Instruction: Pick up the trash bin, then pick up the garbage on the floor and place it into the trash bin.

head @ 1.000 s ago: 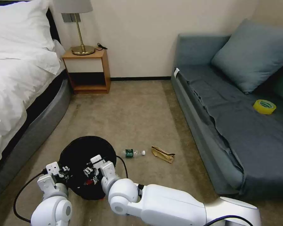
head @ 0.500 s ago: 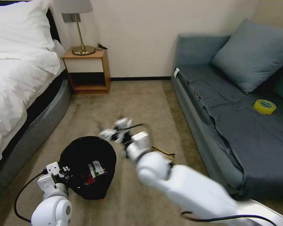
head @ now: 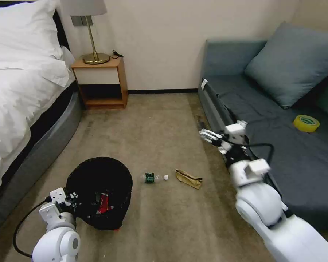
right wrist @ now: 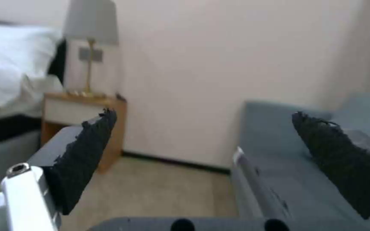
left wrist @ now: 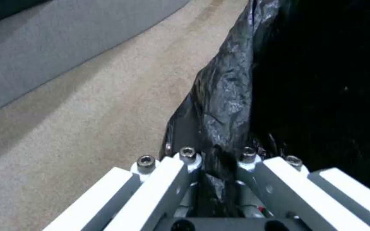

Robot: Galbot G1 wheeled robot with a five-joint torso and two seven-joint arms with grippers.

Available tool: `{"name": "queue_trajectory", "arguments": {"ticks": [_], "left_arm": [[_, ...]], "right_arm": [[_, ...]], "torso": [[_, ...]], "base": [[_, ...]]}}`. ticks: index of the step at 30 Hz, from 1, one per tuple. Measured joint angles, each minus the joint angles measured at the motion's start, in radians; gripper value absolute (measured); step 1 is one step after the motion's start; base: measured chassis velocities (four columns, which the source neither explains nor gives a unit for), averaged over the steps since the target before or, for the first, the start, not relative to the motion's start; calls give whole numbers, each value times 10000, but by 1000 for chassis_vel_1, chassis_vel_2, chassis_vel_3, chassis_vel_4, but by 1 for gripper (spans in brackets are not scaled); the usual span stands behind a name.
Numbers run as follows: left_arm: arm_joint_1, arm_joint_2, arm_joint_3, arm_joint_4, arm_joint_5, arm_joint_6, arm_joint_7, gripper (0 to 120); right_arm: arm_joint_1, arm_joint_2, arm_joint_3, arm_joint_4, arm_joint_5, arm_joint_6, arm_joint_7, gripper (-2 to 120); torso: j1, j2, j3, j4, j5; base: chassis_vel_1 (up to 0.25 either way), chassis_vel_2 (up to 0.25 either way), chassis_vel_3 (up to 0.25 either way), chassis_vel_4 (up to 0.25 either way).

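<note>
1. Black mesh marks your trash bin (head: pixel 98 193), standing on the carpet by the bed (head: pixel 22 109), red-and-white wrapper (head: pixel 102 203) already inside; your left end effector (head: pixel 67 200) is clamped on its lined rim
2. Two pieces lie on the floor right of the bin: the small bottle (head: pixel 153 178), then the brown paper (head: pixel 188 179)
3. Your right end effector (head: pixel 207 135) hangs wide and empty near the sofa (head: pixel 273 145); judged next, lower it over the bottle
</note>
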Motion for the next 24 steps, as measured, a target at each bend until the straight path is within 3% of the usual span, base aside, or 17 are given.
{"name": "queue_trajectory", "arguments": {"ticks": [2, 7, 17, 24], "left_arm": [[-26, 0, -35, 12, -87, -29, 2, 2], [-56, -4, -102, -16, -200, -30, 2, 2], [-51, -52, -211, -95, -280, -36, 1, 2], [-76, -41, -365, -167, -369, -24, 1, 2]], "right_arm": [[-980, 386, 138, 252, -530, 80, 65, 100], [-1828, 1095, -30, 301, -1329, 408, -1, 100], [-2439, 2121, -372, 109, -2008, 878, -88, 100], [-2324, 2139, -433, -6, -1999, 885, -88, 100]], "torso": [[0, 0, -1, -1, -2], [0, 0, 0, 1, -2], [-1, 1, -1, 2, -3], [0, 1, 0, 3, -2]], "base": [[0, 0, 0, 0], [0, 0, 0, 0], [0, 0, 0, 0], [-89, 95, 80, -96]]}}
